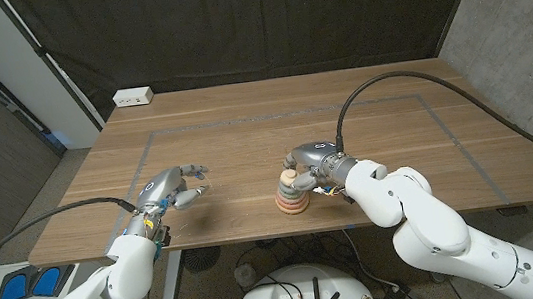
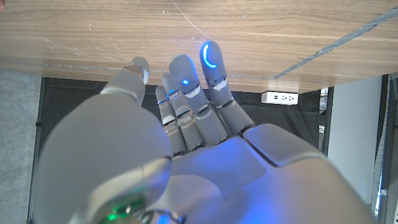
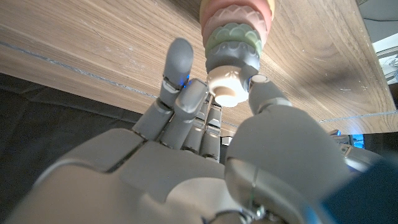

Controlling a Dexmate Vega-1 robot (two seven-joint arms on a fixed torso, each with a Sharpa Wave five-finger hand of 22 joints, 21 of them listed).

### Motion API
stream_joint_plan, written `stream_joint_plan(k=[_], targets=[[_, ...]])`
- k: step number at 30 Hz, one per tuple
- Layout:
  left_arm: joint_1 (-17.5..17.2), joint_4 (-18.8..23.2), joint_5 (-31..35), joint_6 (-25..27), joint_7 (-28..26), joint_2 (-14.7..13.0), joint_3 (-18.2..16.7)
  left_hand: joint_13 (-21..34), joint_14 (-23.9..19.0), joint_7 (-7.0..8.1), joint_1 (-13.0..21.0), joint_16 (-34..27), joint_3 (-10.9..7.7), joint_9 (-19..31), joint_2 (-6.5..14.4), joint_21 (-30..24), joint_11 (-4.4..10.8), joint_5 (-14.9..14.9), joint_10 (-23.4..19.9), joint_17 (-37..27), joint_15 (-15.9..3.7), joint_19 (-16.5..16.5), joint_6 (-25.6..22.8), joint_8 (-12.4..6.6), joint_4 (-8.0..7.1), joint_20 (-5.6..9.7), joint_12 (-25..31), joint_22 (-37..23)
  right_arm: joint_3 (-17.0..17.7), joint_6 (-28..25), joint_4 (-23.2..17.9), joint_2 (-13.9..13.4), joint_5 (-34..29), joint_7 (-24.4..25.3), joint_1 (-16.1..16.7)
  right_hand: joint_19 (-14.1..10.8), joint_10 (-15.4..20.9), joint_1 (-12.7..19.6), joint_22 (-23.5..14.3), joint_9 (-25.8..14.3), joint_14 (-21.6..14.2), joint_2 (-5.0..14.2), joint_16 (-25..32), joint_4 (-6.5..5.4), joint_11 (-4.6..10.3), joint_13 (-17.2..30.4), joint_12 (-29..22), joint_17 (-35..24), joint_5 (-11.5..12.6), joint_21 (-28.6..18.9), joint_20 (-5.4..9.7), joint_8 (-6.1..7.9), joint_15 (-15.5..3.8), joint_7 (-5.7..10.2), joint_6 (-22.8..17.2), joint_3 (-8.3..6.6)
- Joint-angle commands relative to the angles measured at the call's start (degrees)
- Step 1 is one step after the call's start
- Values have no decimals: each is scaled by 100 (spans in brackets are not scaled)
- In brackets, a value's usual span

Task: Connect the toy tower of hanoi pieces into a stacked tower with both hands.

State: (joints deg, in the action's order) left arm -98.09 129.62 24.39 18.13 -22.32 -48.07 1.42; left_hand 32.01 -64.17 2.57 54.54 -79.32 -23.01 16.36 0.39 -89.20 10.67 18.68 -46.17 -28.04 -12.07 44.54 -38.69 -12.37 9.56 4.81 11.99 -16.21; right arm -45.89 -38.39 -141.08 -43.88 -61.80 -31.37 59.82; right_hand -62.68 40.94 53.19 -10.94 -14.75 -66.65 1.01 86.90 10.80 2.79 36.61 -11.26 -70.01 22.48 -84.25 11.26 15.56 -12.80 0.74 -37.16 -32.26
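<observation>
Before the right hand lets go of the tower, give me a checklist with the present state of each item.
1. Tower upright on the table: ok.
2. Cap seated on top of the rings: ok.
3. Right hand at the cap, fingers around it: ok; firmness of grip: cannot tell.
4. Left hand apart from the tower, holding nothing: ok.
5. No loose pieces left on the table: ok as far as the head view shows.

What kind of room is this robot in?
Probably a robot test lab, not a home. A black curtain hangs behind the wooden table, tape lines mark a work area, and a white power strip sits at the far edge.
</observation>
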Motion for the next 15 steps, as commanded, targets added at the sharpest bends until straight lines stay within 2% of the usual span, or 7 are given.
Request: stream_joint_plan(k=[1, 15], targets=[[-21, -52, -42, -70, -21, 0, -42, 7, 7, -20, 25, -60, -45, 15, 9, -12, 7, 43, -20, -23, -56, 49, -17, 9, 5, 721, -4, -24, 128, 242, 65, 265, -516, -295, 225, -36, 311, 311, -17, -11, 10, 364, -9, -114, 340, 28, -42, -7, 32, 8, 151, 35, 29, 174, -183, -154], [-7, -91, -74, -95, 16, -12, -47, 8, 15, -21, 21, -60, -60, 18, 15, -5, 10, 51, -33, -15, -56, 35, -23, 11, 1, 720, -2, -24, 381, 403, 254, 464, -538, -373, 399, -27, 318, 300, -15, -10, 26, 348, -22, -113, 351, 20, -35, 0, 38, 15, 151, 27, 28, 184, -183, -148]])
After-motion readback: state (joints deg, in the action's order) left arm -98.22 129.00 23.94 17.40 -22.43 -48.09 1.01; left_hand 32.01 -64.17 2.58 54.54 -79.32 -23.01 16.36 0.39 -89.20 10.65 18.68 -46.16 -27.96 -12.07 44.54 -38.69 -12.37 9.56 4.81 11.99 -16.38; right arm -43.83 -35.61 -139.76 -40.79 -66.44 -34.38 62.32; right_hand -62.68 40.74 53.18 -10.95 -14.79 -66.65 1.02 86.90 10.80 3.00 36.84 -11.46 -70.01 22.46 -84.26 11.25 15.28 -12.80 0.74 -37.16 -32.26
